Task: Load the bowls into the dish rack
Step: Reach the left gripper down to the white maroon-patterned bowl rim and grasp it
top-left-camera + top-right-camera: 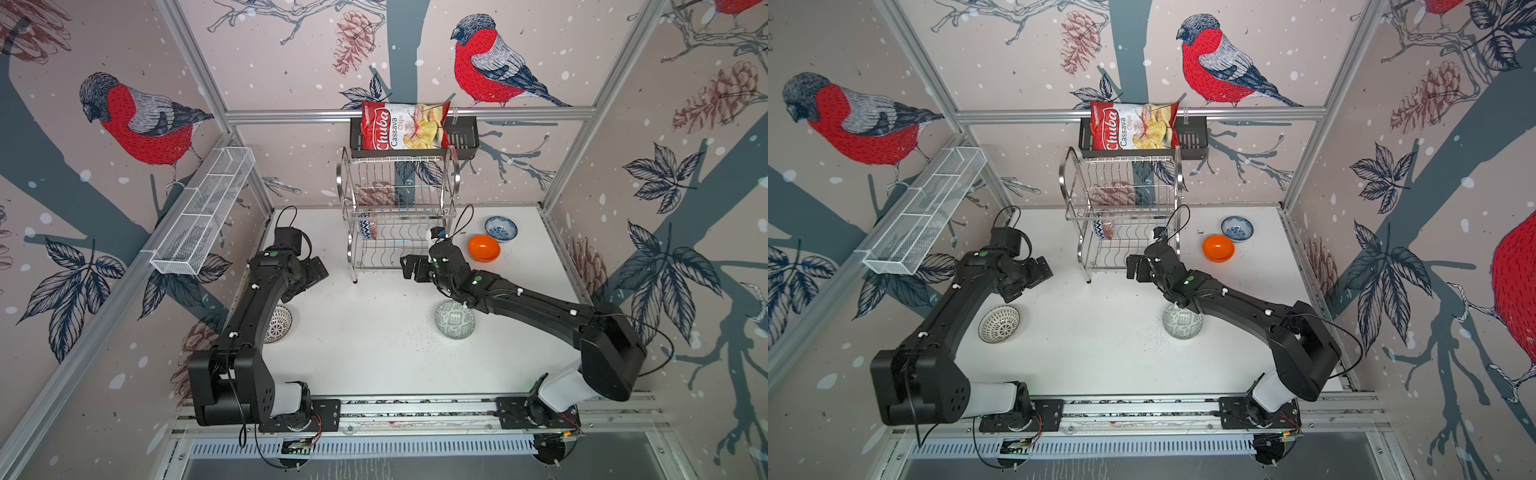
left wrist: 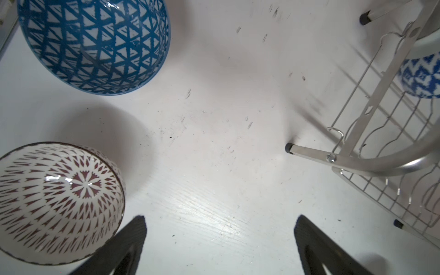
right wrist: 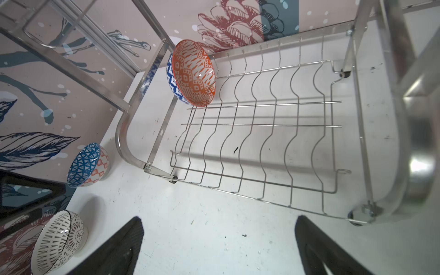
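White tabletop point(image 1: 365, 345) spreads open between left pincer point(image 2: 220, 219) and right pincer point(image 3: 219, 220) — both agape, near dish rack point(image 1: 395, 214).

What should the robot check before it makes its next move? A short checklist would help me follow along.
1. The left hand is open and empty: ok.
2. The right hand is open and empty: ok.
3. Free slots in the rack: ok; only the orange-white bowl stands in its lower tier.
4. All bowls loaded: not ok; the grey-green bowl, plain orange bowl, floral bowl, dotted bowl and blue bowl sit on the table.
5. Rim of the grey-green bowl easy to grip: cannot tell; it is not clear which way up it sits.
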Tool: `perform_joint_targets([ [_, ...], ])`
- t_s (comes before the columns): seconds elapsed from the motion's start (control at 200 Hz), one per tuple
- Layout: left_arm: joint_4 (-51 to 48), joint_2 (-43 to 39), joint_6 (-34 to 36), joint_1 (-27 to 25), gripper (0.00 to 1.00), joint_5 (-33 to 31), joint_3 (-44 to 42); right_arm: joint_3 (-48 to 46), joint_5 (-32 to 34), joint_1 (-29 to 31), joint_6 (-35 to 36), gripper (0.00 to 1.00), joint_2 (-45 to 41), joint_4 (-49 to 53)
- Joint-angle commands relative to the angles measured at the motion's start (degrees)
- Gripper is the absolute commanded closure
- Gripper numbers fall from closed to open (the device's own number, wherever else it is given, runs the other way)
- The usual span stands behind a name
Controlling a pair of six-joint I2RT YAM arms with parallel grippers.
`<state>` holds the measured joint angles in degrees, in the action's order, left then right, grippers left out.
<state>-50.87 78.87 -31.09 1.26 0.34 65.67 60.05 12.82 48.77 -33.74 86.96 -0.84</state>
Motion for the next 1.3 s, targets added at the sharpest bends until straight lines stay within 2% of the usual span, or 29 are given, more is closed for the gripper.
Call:
perform_joint_targets([
  [0.0, -6.3, 0.3, 2.1, 0.3, 0.03, -4.6, 0.1, -2.5, 5.9, 0.7, -2.5, 0.01, -2.9, -0.7],
  [0.12, -6.5, -1.4, 1.9, 1.8, 0.03, -6.9, -2.7, -6.0, 3.3, 1.0, -0.1, 0.01, -5.3, -6.1],
  [0.255, -3.7, -1.8, 2.4, 5.9, 0.06, -4.9, -6.9, -4.2, 1.5, 1.6, 2.1, 0.01, -3.2, -4.6],
  [0.36, -0.3, -1.1, 3.1, 7.7, 0.19, -4.8, -9.4, -3.0, 1.2, 2.3, 3.8, 0.00, -1.4, -3.6],
  [0.555, 3.4, 2.3, 4.3, 8.6, 0.32, -4.2, -10.1, -1.3, 1.4, 3.1, 6.0, 0.00, 0.6, -2.8],
  [0.695, 4.2, 5.9, 4.9, 8.7, 0.48, -4.9, -10.5, -0.4, 1.6, 2.8, 6.3, 0.00, 1.3, -1.6],
  [0.775, 4.7, 8.0, 5.8, 8.8, 0.64, -4.5, -10.0, -0.8, 2.6, 2.7, 6.1, 0.01, 0.9, -1.7],
  [0.87, 5.1, 9.8, 6.3, 8.8, 0.66, -5.0, -9.6, -1.7, 3.1, 2.2, 5.8, 0.00, 0.0, -2.4],
  [0.91, 5.2, 10.3, 6.6, 8.8, 0.72, -5.1, -9.5, -1.9, 3.2, 2.0, 5.6, 0.01, -0.2, -2.4],
  [0.96, 5.0, 10.9, 7.0, 8.8, 0.74, -5.2, -9.2, -2.0, 3.3, 1.7, 5.2, 0.01, -0.2, -1.9],
  [1.091, 4.4, 11.0, 7.9, 8.8, 1.00, -4.3, -8.8, -1.9, 2.9, 0.6, 3.7, 0.00, 0.2, -0.6],
  [1.291, 5.0, 6.3, 6.7, 8.4, 1.00, 2.1, -11.6, -0.5, 1.9, -0.2, 3.5, 0.01, 1.2, 0.7],
])
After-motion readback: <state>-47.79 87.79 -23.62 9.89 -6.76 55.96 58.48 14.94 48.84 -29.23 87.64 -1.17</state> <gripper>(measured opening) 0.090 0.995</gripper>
